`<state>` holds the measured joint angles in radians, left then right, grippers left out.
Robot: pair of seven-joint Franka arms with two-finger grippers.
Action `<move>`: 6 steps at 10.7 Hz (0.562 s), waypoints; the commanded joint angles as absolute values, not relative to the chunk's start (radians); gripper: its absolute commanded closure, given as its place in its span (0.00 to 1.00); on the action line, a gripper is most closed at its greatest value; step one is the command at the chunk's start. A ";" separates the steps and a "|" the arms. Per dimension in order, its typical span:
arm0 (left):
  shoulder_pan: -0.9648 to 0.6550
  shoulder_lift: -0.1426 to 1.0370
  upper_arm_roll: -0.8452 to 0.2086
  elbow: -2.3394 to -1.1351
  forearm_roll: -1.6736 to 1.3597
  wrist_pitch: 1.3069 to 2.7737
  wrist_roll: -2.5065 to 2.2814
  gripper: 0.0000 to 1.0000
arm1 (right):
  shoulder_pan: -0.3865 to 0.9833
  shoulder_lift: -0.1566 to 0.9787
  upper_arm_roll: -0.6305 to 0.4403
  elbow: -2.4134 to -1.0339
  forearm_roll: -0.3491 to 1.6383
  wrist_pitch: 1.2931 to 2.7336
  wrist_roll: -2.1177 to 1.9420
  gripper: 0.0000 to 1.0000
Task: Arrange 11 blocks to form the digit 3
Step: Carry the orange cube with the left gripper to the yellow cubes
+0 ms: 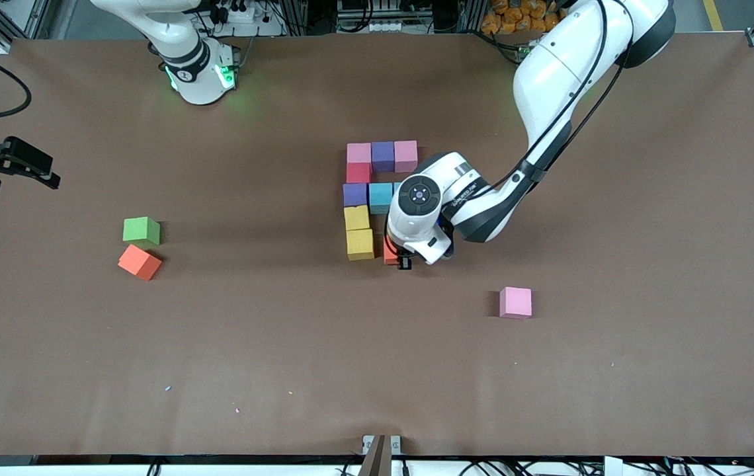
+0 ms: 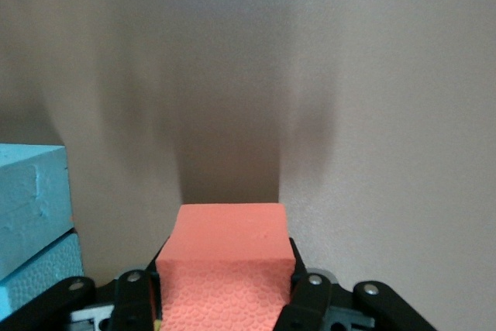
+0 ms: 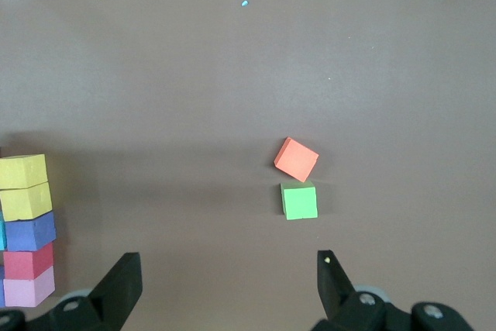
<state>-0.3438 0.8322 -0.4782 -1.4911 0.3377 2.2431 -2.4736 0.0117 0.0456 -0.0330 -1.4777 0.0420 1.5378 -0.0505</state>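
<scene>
In the front view, the left gripper (image 1: 404, 259) is down at the table, pinching an orange-red block (image 1: 389, 252) that sits just beside the nearer yellow block (image 1: 360, 244), on the side toward the left arm's end of the table. That yellow block touches a second yellow block (image 1: 356, 217), and from there the spine runs away from the camera through a purple block (image 1: 354, 194) and a crimson block (image 1: 358, 172) to a pink block (image 1: 358, 153). A purple block (image 1: 383, 156) and a pink block (image 1: 406, 155) form the bar farthest from the camera; a sky-blue block (image 1: 381, 197) starts the middle bar, partly hidden by the left arm. A loose pink block (image 1: 515, 302) lies nearer the camera, toward the left arm's end. An orange block (image 1: 139, 262) and a green cube (image 1: 141, 230) sit close together toward the right arm's end, where the right gripper (image 1: 6, 163) waits at the table's edge. In the left wrist view, the fingers (image 2: 310, 294) press on either side of the orange-red block (image 2: 225, 269), with sky-blue foam (image 2: 31, 199) beside it. In the right wrist view, the right gripper (image 3: 229, 284) is spread wide, holding nothing, above bare table (image 3: 232, 75), with the orange block (image 3: 296, 159) and green cube (image 3: 299, 201) well apart from it.
</scene>
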 commanded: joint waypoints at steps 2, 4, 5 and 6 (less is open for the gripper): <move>-0.345 0.810 -0.474 -1.537 0.385 2.299 -2.488 1.00 | 0.006 0.044 -0.031 -1.470 0.043 1.534 -0.040 0.00; -0.350 0.813 -0.474 -1.534 0.393 2.313 -2.481 1.00 | 0.006 0.043 -0.031 -1.470 0.043 1.534 -0.040 0.00; -0.360 0.815 -0.474 -1.532 0.400 2.315 -2.482 1.00 | 0.006 0.044 -0.031 -1.470 0.043 1.534 -0.040 0.00; -0.362 0.815 -0.474 -1.532 0.400 2.325 -2.483 1.00 | 0.006 0.044 -0.031 -1.470 0.044 1.534 -0.040 0.00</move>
<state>-0.3520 0.8323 -0.4784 -1.5116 0.3757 2.3029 -2.4723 0.0117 0.0456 -0.0334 -1.4776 0.0420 1.5378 -0.0504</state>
